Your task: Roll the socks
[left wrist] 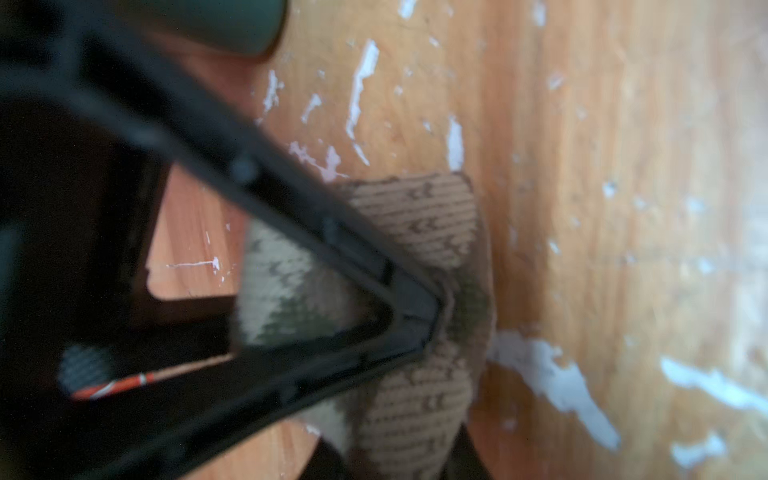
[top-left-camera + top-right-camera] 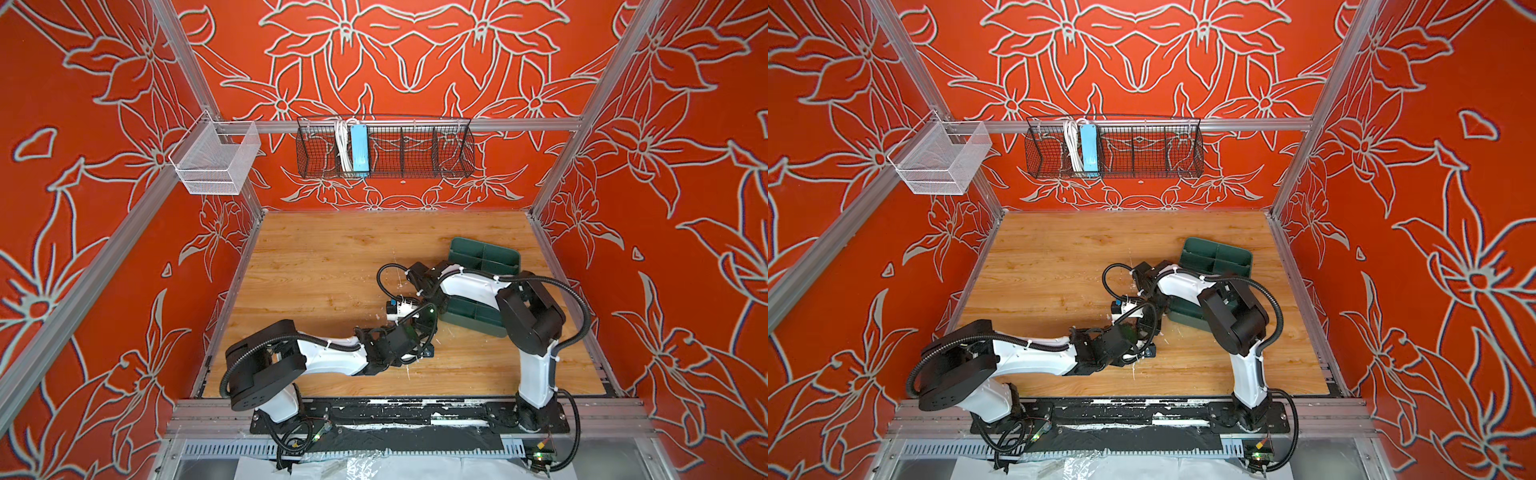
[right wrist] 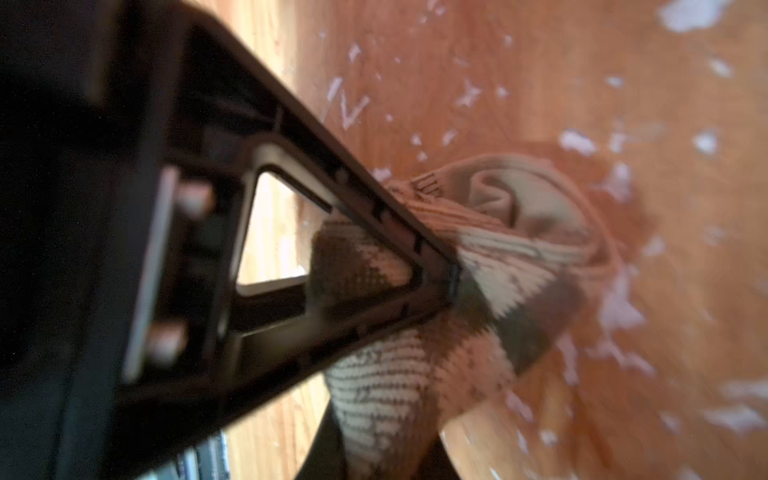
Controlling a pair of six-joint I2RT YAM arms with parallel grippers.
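Observation:
An olive-and-beige argyle sock [image 1: 419, 224] lies bunched on the wooden tabletop. In the left wrist view my left gripper [image 1: 411, 399] is shut on a fold of it, and the fabric bulges out on both sides of the black fingers [image 1: 340, 266]. The right wrist view shows the same sock [image 3: 523, 249] rolled into a loose curl, with my right gripper [image 3: 399, 399] shut on it too. In both top views the left gripper [image 2: 417, 332] [image 2: 1138, 332] and right gripper [image 2: 426, 318] [image 2: 1144, 318] meet nose to nose at mid-table and hide the socks.
A dark green divided tray [image 2: 494, 253] [image 2: 1225, 249] lies at the right behind the right arm, its corner [image 1: 232, 25] close to the grippers. The tabletop [image 2: 316, 270] is scuffed with white patches. Wire baskets [image 2: 386, 149] hang on the back rail.

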